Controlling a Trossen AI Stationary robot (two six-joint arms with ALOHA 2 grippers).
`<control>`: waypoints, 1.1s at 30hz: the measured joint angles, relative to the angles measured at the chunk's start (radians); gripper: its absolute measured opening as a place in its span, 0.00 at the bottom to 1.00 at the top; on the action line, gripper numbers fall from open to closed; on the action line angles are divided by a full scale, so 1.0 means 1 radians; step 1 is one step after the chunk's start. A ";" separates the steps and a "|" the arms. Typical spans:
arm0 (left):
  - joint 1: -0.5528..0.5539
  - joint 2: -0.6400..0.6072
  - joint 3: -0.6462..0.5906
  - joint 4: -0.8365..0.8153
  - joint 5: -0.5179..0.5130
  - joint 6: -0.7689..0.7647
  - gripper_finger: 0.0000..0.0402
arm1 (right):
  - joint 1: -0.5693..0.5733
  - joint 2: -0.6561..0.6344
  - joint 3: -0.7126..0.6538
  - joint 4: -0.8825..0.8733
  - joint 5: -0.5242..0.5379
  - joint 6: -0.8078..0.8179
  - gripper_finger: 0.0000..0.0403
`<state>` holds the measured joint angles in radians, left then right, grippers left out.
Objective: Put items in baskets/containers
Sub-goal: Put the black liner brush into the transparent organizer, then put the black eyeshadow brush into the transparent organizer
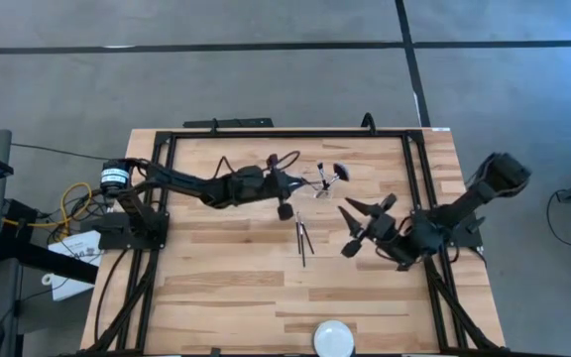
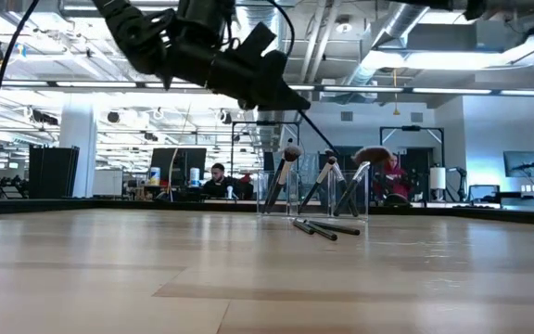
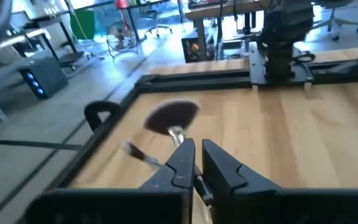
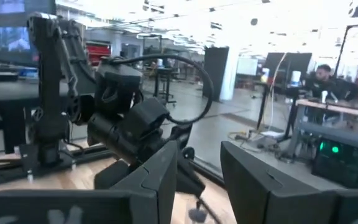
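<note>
White disc (image 1: 332, 338): lies alone at the near edge of the counter (image 1: 226, 297), no part of the job.

Loose brushes (image 1: 303, 239): a few slim dark-handled ones lie flat mid-counter, between the two arms, not yet put away.

Right tool (image 1: 357, 228): off to one side of those loose brushes, jaws parted and nothing between them, as its own wrist view shows; it looks released and free.

Left tool (image 1: 285, 208): raised above the counter, just short of the clear container (image 2: 311, 192), fingers pinched together on a brush handle (image 3: 180, 142); the metal collar and the wide dark fan head (image 3: 171, 116) seen past the fingertips belong to a brush already in the container.

Container: toward the far side of the counter, see-through, already holding several brushes upright and leaning (image 2: 281, 176).

Step in hand: I'd judge the left arm is carrying a slim dark brush to the container. Whether the brush is already partly inside is hard to tell from the blurred wrist view.

Next move: line the handle end over the open mouth, lower it among the standing brushes without knocking them, then let go. After that, the loose ones mid-counter remain.
</note>
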<state>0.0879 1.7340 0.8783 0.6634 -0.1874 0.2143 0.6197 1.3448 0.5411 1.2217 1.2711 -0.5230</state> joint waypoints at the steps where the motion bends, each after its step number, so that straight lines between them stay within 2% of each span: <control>1: 0.005 0.000 0.009 -0.003 0.000 0.012 0.05 | 0.008 -0.014 0.000 -0.026 0.009 0.014 0.29; 5: 0.006 0.000 0.028 -0.013 -0.023 0.044 0.03 | 0.033 -0.039 0.000 -0.169 0.014 0.075 0.29; 8: 0.006 0.000 0.027 -0.117 -0.059 0.043 0.04 | 0.035 -0.034 0.000 -0.235 0.013 0.051 0.29; 11: 0.013 0.000 0.026 -0.194 -0.084 0.036 0.05 | 0.035 -0.026 0.000 -0.258 0.014 -0.003 0.29; 16: 0.045 0.000 0.026 -0.202 -0.086 0.040 0.05 | 0.021 -0.024 0.000 -0.257 0.011 -0.008 0.29; 23: 0.103 0.000 0.026 -0.209 0.060 0.043 0.13 | 0.019 -0.023 0.000 -0.257 0.011 -0.009 0.29; 29: 0.113 0.000 0.026 -0.199 0.070 0.040 0.22 | -0.001 -0.023 0.000 -0.257 0.010 -0.028 0.29; 31: 0.107 0.000 0.026 -0.191 0.072 0.028 0.24 | -0.012 -0.023 0.000 -0.259 0.006 0.004 0.29; 33: 0.096 0.000 0.026 -0.192 0.073 0.005 0.26 | -0.034 -0.023 0.000 -0.292 -0.043 0.074 0.29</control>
<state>0.1840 1.7336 0.9047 0.4717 -0.1146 0.2198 0.5855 1.3216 0.5411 0.9302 1.2285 -0.4486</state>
